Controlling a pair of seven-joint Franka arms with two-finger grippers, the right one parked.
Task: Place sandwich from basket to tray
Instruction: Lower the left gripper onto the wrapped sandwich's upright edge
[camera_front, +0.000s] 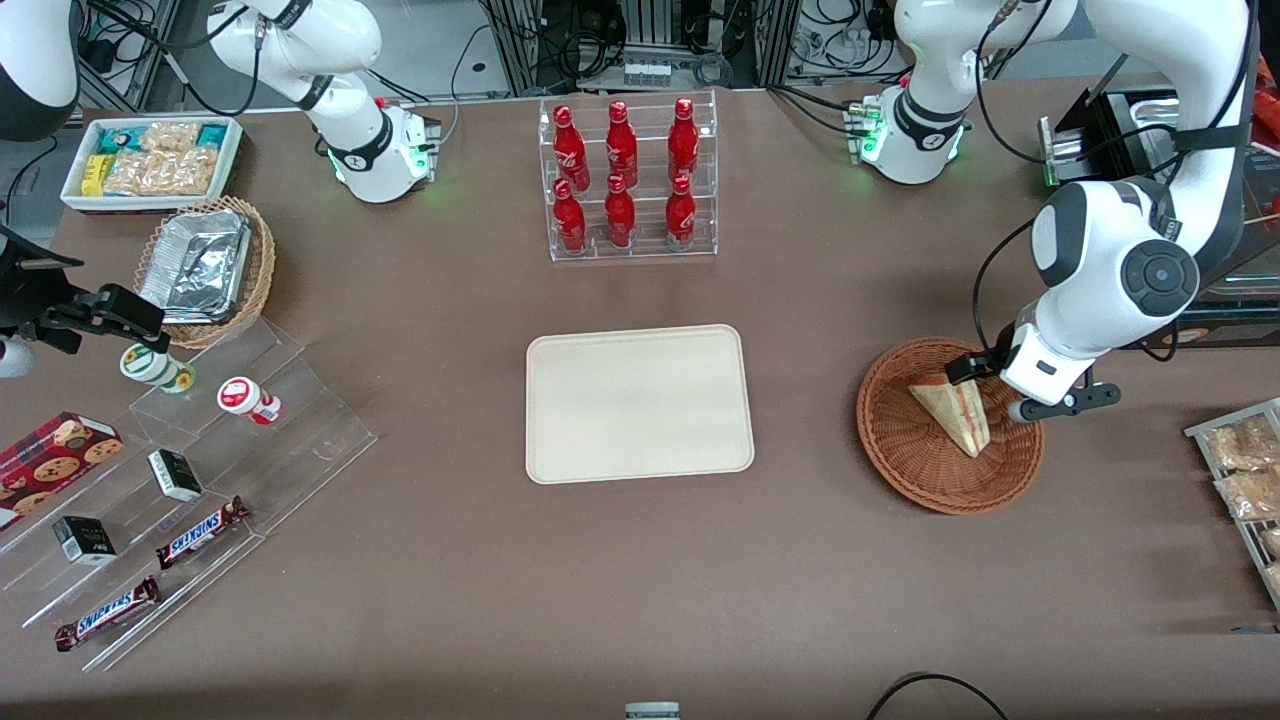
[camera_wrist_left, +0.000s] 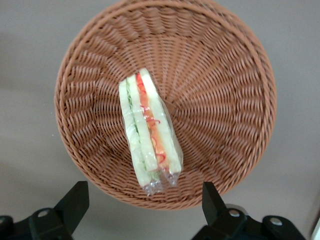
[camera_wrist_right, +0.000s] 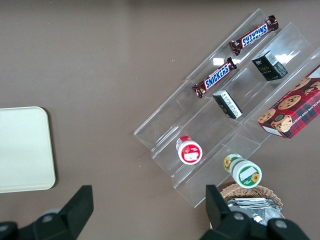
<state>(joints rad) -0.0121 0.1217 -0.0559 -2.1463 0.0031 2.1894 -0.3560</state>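
The sandwich (camera_front: 955, 412), a plastic-wrapped wedge of white bread with red and green filling, lies in the round reddish-brown basket (camera_front: 900, 440) toward the working arm's end of the table. The left arm's gripper (camera_front: 1022, 398) hovers above the basket's rim, over the part farther from the front camera. In the left wrist view the gripper (camera_wrist_left: 142, 192) is open and empty, its fingers wide apart above the basket's rim (camera_wrist_left: 220, 100), and the sandwich (camera_wrist_left: 147, 135) lies apart from them. The cream-beige tray (camera_front: 638, 402) lies empty at the table's middle.
A clear rack of red bottles (camera_front: 625, 180) stands farther from the front camera than the tray. Bagged snacks (camera_front: 1245, 470) lie at the working arm's end. Acrylic steps with snack bars (camera_front: 190, 470), a tan foil-tray basket (camera_front: 205, 265) and a white bin (camera_front: 150, 160) are at the parked arm's end.
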